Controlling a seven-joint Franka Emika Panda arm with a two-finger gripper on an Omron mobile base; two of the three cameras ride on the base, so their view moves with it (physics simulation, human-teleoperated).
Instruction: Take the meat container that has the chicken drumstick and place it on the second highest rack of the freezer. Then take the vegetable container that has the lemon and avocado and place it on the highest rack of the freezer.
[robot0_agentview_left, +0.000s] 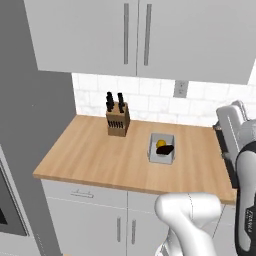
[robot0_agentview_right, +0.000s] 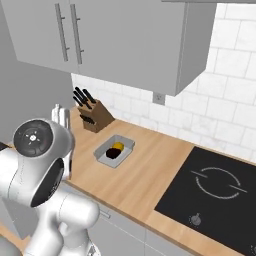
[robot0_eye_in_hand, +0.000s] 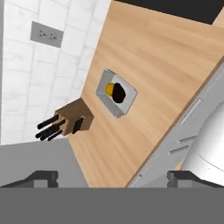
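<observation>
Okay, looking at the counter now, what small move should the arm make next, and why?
Probably lower the open hand toward the vegetable container on the wooden counter. The lemon and avocado sit inside it, the hand holds nothing and is well above it, and the knife block stands apart to one side.

Wood counter (robot0_agentview_left: 95, 155): knife block (robot0_agentview_left: 118, 120) at 12 o'clock near backsplash; grey container (robot0_agentview_left: 162, 148) at 3 o'clock from block, holding lemon (robot0_agentview_left: 161, 143) and avocado (robot0_agentview_left: 165, 150). Black cooktop (robot0_agentview_right: 215, 192) right.

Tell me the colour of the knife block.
The knife block is brown wood with black handles, clearest in left base view.
</observation>
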